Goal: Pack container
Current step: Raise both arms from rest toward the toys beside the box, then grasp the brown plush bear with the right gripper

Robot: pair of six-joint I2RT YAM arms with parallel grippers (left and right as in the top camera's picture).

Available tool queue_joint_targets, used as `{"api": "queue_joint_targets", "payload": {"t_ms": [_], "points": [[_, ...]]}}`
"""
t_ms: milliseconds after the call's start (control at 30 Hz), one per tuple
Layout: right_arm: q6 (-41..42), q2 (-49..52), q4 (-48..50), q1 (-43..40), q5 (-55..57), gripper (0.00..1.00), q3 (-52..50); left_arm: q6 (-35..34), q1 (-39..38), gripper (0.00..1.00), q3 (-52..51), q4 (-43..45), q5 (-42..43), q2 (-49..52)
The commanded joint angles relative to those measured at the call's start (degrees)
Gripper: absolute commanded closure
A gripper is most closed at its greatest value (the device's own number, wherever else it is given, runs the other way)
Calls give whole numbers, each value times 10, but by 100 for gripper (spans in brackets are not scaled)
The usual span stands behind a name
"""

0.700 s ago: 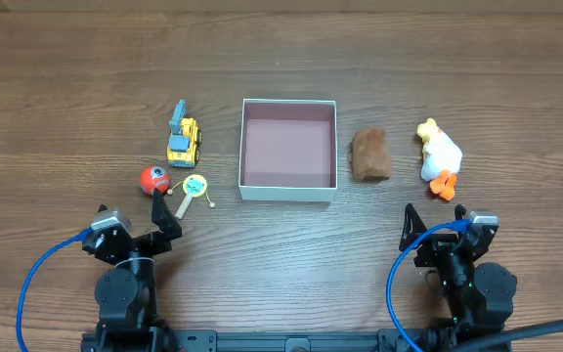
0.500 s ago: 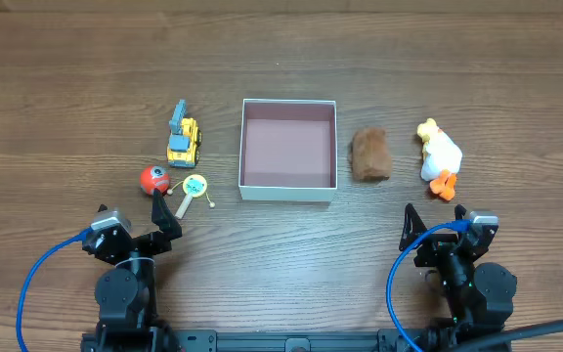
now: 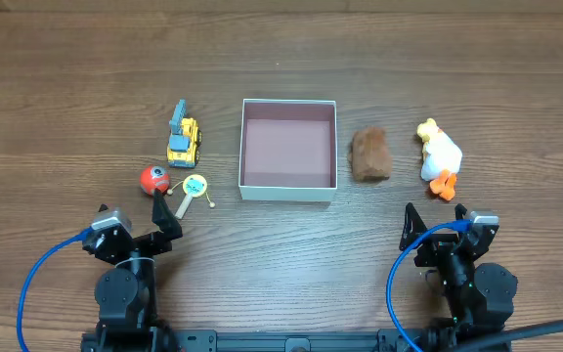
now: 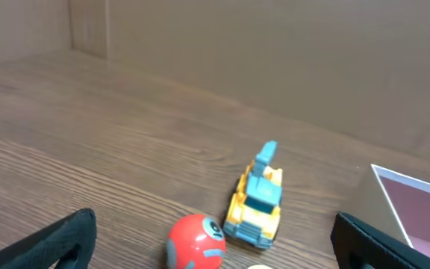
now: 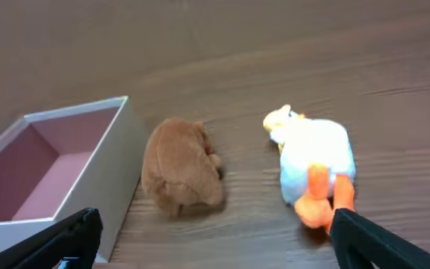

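On a wooden tabletop point(image 3: 477, 59), the container point(image 3: 288, 193) is pictured open-topped and empty at mid-table, about equally far from both arms. The left gripper point(image 3: 164, 217) and right gripper point(image 3: 411, 227) are held low near the front edge, each with fingers spread wide and nothing between them. A red ball point(image 3: 154, 179) is seen just ahead of the left gripper, with a yellow toy digger point(image 3: 183, 143) and a small round-headed toy point(image 3: 193, 188) nearby. A brown plush point(image 3: 369, 154), its long axis running away from the arms, lies just beside the container's right wall, a white plush duck point(image 3: 439, 154) further right. Both plush toys are judged to be the right arm's reach.
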Motion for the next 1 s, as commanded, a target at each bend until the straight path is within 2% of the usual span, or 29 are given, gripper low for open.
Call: {"api": "queue_joint_targets", "payload": {"t_ms": [0, 67, 100, 167, 267, 333, 467, 500, 600, 733, 800, 900, 967], "points": [[31, -7, 22, 0, -56, 0, -2, -7, -4, 0, -3, -2, 50, -6], [37, -5, 26, 0, -87, 0, 5, -11, -3, 0, 1, -18, 111, -2], [44, 4, 26, 0, -88, 0, 15, -40, -3, 0, 17, -54, 128, 13], [43, 43, 17, 0, -87, 0, 63, -45, -3, 0, 59, -95, 128, 64], [43, 175, -19, 0, -85, 0, 189, -6, -3, 0, 160, -116, 125, 176], [41, 312, -83, 0, -86, 0, 309, 30, -3, 0, 272, -148, 122, 311], [-1, 542, -233, 0, -86, 0, 527, 36, -3, 0, 423, -211, 125, 492], [-17, 625, -296, 0, -86, 0, 614, 39, -3, 0, 473, -234, 125, 551], [-19, 798, -405, 12, -86, 0, 777, 38, -3, 0, 551, -253, 146, 666], [-17, 920, -383, 45, -144, 0, 805, 38, -3, 0, 562, -249, 154, 748], [-15, 975, -383, 65, -106, 0, 805, 38, -3, 0, 562, -257, 154, 778], [36, 1043, -372, 103, 2, 0, 804, 38, -3, 0, 562, -266, 154, 807], [50, 1076, -357, 123, 35, 0, 798, 38, -3, 0, 562, -269, 157, 821]]}}
